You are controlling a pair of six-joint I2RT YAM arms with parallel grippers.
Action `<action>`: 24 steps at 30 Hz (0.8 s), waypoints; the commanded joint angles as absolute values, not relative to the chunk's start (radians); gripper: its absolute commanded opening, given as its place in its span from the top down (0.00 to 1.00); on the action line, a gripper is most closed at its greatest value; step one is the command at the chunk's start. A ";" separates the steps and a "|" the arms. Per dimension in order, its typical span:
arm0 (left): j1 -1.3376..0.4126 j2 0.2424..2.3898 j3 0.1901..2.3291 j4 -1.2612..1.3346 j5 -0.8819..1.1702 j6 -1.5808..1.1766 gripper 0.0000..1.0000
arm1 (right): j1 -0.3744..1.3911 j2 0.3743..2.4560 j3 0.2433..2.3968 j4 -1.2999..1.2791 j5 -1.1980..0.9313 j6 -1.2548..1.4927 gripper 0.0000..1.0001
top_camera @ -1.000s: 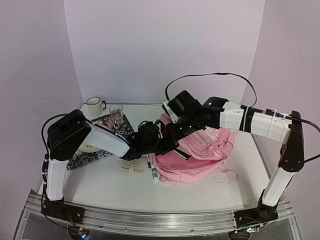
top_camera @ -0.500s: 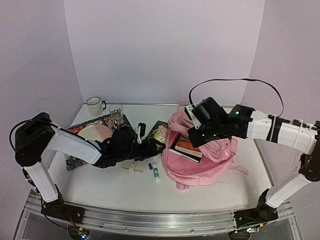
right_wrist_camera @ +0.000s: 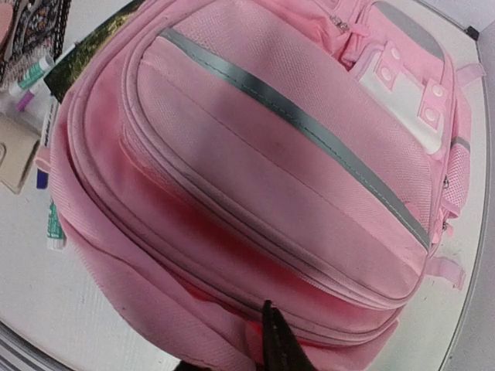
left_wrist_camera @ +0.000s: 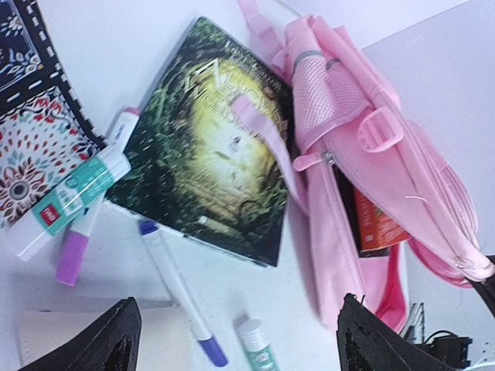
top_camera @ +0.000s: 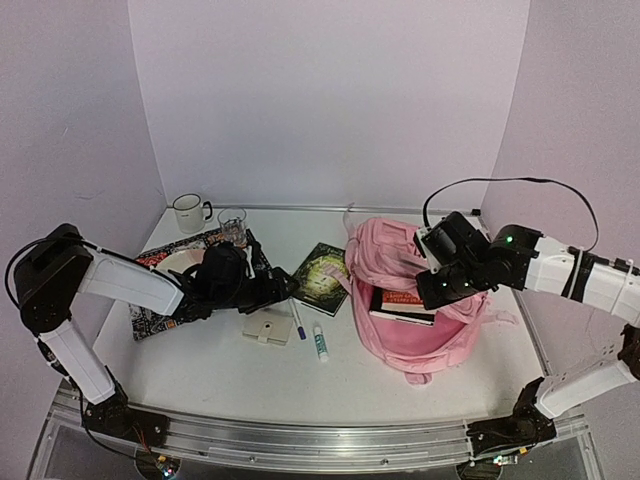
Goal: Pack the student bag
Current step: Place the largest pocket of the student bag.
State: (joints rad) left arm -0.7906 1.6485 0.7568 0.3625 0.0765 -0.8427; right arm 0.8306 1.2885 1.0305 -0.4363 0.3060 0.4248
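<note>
Shifted rightward across the tabletop (top_camera: 200, 370), the student bag (top_camera: 425, 345) lies open with a red book (top_camera: 402, 300) inside. A green book (top_camera: 322, 265) lies just left of the bag. Left fingers (left_wrist_camera: 116, 348) are released near it. Right fingers (right_wrist_camera: 272, 340) apparently meet the bag, but their state cannot be told. Step: loading books. Next: grasp the green book.

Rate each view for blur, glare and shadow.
Top external: evenly lit and sharp, with only soft shadows on the table. Left wrist: the book cover looks slightly smeared, and the table is washed out to plain white. Right wrist: the student bag fills the frame, with a dim shadow patch across its front pocket.
</note>
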 commanded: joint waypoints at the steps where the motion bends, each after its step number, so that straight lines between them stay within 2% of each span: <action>1: -0.774 1.642 0.863 0.226 0.056 -0.738 0.08 | 0.822 1.317 1.050 -0.452 0.249 0.424 0.71; 5: -0.764 1.693 0.984 0.070 0.015 -0.655 0.07 | 0.823 1.335 1.123 -0.405 0.172 0.381 0.50; 11: -0.729 1.742 1.094 0.014 0.034 -0.600 0.10 | 0.823 1.406 1.268 -0.322 0.045 0.341 0.33; 17: -0.691 1.837 1.210 -0.032 0.116 -0.547 0.10 | 0.828 1.555 1.352 -0.148 -0.166 0.387 0.29; 24: -0.642 1.956 1.336 -0.075 0.207 -0.513 0.12 | 0.863 1.802 1.433 -0.049 -0.098 0.544 0.29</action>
State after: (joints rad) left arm -0.6683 1.9124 1.2459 -0.0308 0.1388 -0.5603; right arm 0.8456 1.7000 1.3971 -0.1111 -0.1047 0.4273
